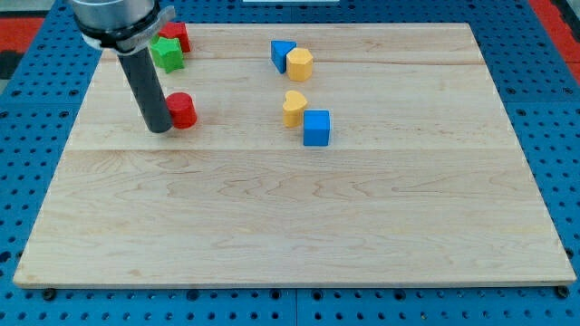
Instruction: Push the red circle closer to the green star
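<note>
The red circle (183, 110) lies on the wooden board (299, 199) at the view's upper left. The green star (168, 52) sits above it, near the board's top edge, touching another red block (175, 35) behind it. My tip (160, 129) rests on the board right against the red circle's left side, slightly below it. The rod rises from there and hides part of the green star's left side.
A blue block (282, 54) and a yellow block (300, 63) sit together at the top centre. A yellow heart-shaped block (293, 108) touches a blue cube (316, 128) below them. A blue perforated table surrounds the board.
</note>
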Robot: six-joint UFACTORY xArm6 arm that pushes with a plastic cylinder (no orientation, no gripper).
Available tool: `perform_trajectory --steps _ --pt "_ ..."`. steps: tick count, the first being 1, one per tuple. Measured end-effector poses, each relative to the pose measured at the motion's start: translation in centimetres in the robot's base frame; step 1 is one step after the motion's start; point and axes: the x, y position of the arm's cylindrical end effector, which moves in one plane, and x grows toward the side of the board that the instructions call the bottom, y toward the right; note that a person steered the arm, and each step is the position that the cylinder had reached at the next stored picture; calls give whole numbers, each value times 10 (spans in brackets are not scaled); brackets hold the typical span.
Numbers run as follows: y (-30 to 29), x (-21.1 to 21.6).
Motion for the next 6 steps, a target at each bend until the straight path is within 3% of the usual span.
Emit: perform_trajectory --steps 2,3,6 --pt "29 23" --pt "45 12" --pt "-5 -59"
